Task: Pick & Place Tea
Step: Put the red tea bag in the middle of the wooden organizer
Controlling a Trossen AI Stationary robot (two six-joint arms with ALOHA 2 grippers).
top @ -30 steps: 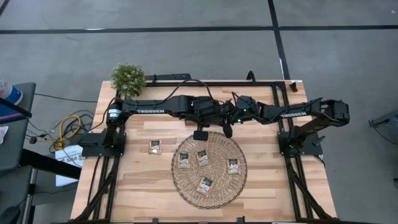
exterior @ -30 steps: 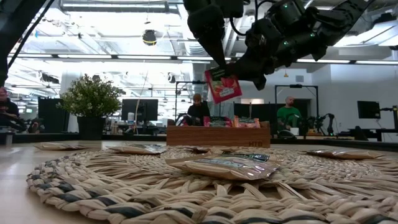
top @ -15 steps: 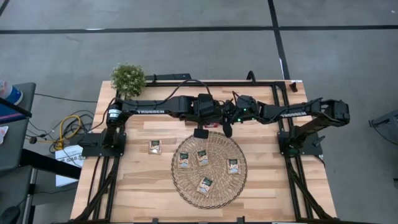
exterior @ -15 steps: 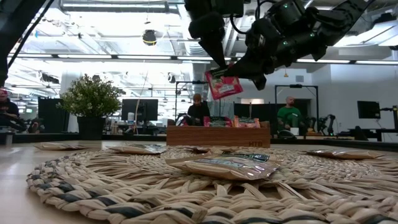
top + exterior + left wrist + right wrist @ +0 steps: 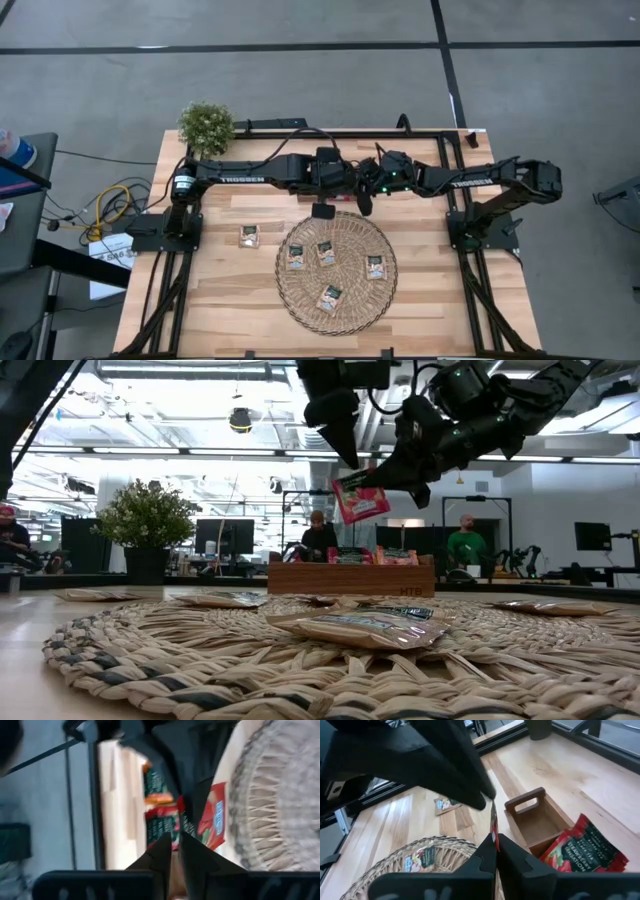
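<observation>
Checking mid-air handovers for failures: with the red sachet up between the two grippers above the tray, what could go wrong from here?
1. The right gripper pinches the red sachet only near its upper edge, and it hangs tilted; it could slip and land outside the wooden tray.
2. The left gripper sits very close to the sachet and the right gripper; either arm moving could bump the other or knock the sachet loose.
</observation>
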